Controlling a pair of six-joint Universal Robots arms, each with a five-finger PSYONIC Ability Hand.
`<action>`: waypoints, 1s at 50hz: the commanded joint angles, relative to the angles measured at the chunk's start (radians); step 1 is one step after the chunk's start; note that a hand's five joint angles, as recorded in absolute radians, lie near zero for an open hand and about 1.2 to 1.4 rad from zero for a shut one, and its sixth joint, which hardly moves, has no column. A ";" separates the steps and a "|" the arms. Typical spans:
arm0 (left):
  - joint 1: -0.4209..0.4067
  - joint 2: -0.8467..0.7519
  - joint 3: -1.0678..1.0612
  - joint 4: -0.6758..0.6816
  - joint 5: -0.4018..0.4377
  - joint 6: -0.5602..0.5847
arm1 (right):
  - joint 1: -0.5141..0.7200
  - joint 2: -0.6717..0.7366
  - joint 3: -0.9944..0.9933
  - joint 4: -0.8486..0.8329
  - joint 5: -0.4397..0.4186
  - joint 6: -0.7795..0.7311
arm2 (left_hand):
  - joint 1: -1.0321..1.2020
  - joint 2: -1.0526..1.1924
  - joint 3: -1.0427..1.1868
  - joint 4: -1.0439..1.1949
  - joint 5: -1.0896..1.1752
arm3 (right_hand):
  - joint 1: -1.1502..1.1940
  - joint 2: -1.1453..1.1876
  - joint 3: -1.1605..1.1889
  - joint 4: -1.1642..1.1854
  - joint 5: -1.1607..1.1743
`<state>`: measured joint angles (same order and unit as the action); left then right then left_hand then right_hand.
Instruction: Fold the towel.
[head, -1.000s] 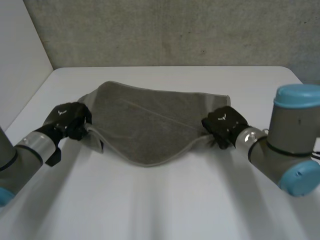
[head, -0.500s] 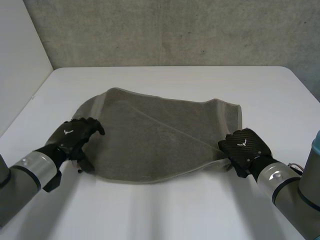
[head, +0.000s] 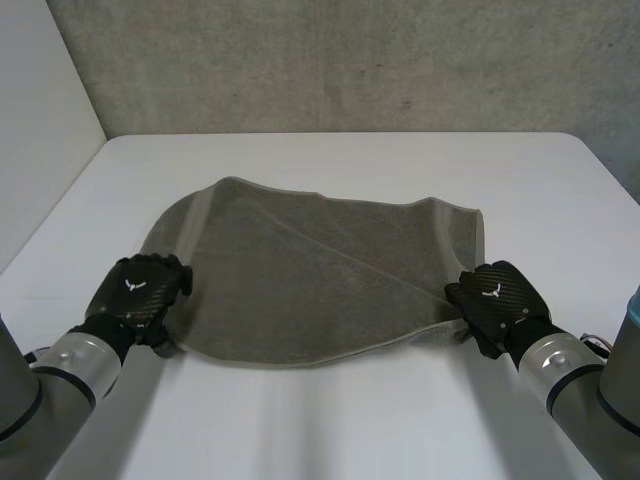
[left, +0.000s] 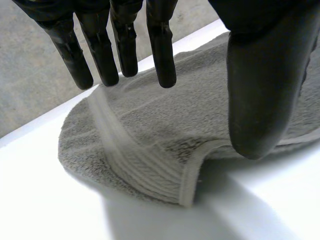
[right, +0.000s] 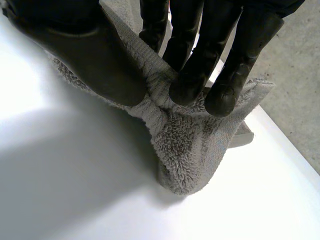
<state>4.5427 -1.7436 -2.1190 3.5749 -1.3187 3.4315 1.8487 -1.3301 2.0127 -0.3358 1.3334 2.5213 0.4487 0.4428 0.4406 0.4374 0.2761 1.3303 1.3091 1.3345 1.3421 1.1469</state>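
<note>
Soft grey terry towel (head: 310, 270) is lying mid-frame on white table (head: 330, 160), limp and bunching easily. Right hand (head: 495, 298) is pinching the lower-right corner. The left hand (head: 138, 288) is hanging over the lower-left corner, fingers apart. Corners are looking like the best holds.

The table (head: 330, 420) bears the towel (head: 310, 270); left hand (head: 138, 290) at its left, right hand (head: 497, 298) opposite.

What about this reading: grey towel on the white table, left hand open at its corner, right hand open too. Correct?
Not quite. The right hand is shut, not open: the right wrist view shows its thumb and fingers pinching a bunched towel corner. The left hand is open at its corner, towel on the white table.
</note>
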 joint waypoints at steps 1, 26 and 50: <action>0.002 -0.082 0.016 0.074 -0.025 -0.002 | -0.016 -0.001 0.000 0.001 -0.002 0.001 | 0.055 0.061 0.063 0.067 0.053 | 0.066 0.087 0.062 0.054 0.075; 0.006 -0.148 0.068 0.133 -0.108 -0.003 | -0.046 0.003 -0.017 0.007 0.007 0.008 | 0.566 0.572 0.574 0.577 0.564 | 0.029 0.050 0.025 0.017 0.038; 0.002 -0.116 0.037 0.171 -0.120 -0.006 | -0.158 0.003 -0.115 0.264 -0.149 0.020 | 0.537 0.543 0.545 0.548 0.535 | -0.902 -0.881 -0.906 -0.914 -0.893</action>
<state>4.5453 -1.8582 -2.0812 3.7476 -1.4405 3.4253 1.7331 -1.3264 1.9176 -0.1317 1.2509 2.5277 0.9949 0.9950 0.9956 0.9932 0.8137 0.4644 0.4843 0.4712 0.4817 0.2583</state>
